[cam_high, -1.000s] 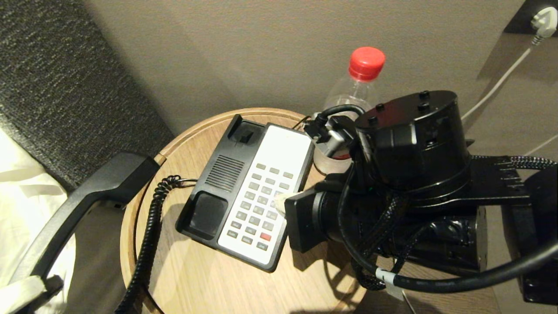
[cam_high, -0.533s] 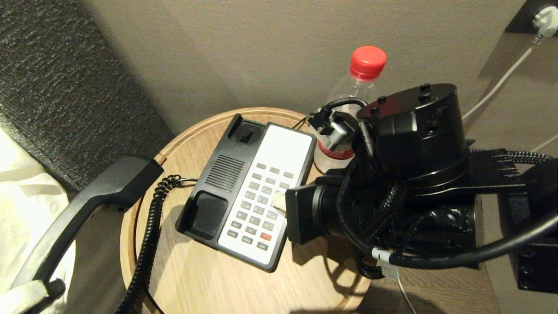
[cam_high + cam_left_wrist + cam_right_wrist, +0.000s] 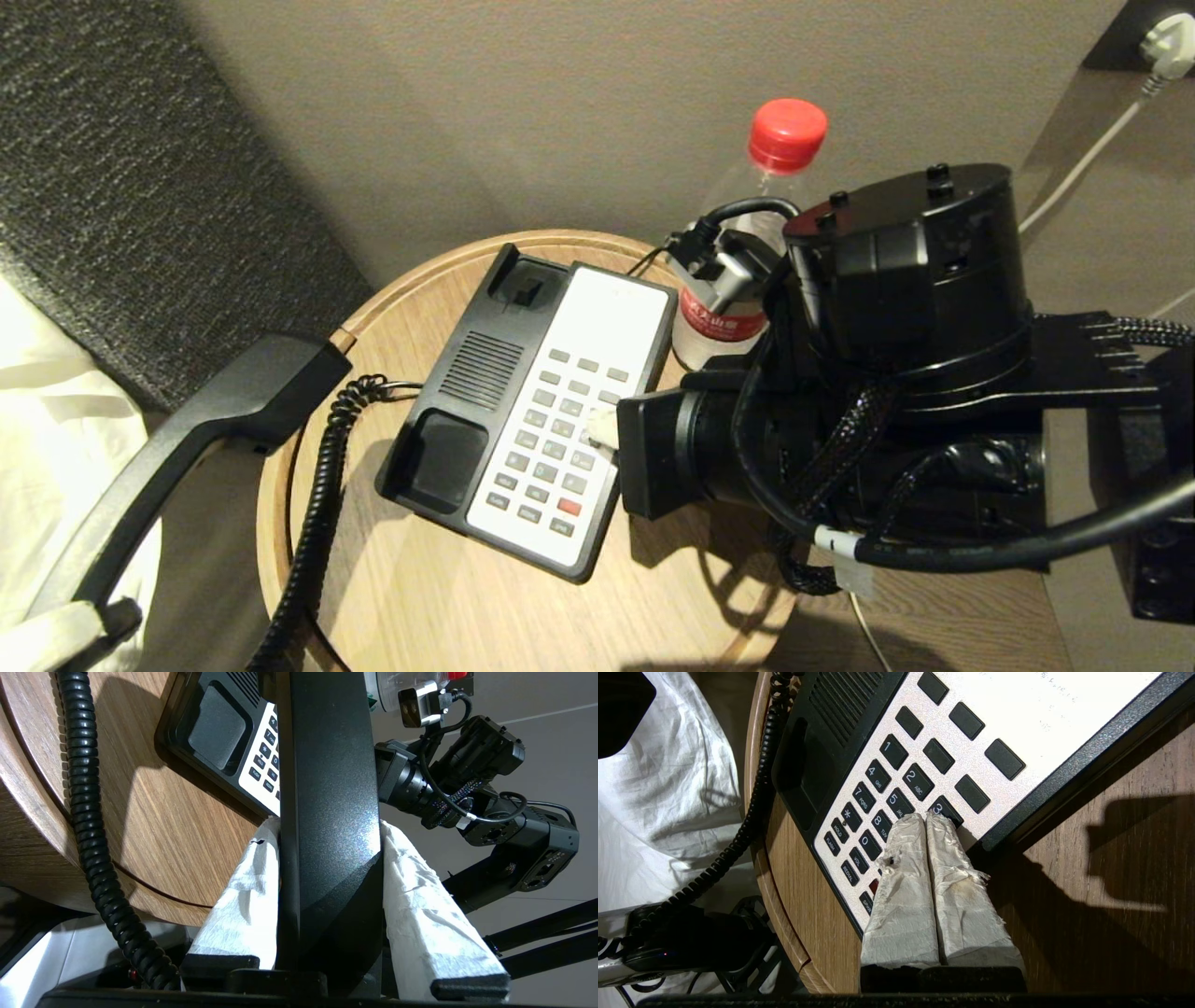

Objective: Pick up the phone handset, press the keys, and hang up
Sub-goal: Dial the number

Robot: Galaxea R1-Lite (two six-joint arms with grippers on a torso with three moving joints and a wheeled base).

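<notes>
The black phone handset [image 3: 187,439] hangs off the table's left edge, with my left gripper [image 3: 56,630] shut on its shaft. In the left wrist view the white-wrapped fingers [image 3: 243,896] clamp both sides of the handset [image 3: 327,765]. Its coiled cord [image 3: 322,495] runs down past the table rim. The phone base [image 3: 467,373] lies on the round wooden table [image 3: 420,597] with its cradle empty. My right gripper [image 3: 926,817] is shut and its tips rest on the keys [image 3: 896,751], between the 5 and the 3. In the head view its tip [image 3: 602,429] shows over the keys [image 3: 555,439].
A clear bottle with a red cap [image 3: 786,131] stands behind the phone base, close to my right arm [image 3: 896,373]. White bedding [image 3: 47,392] and a dark padded headboard [image 3: 140,187] lie left of the table. A wall is right behind it.
My right arm's housing has shifted a little to the right. Its fingertips stay on the same part of the keypad. The left gripper and handset have stayed put.
</notes>
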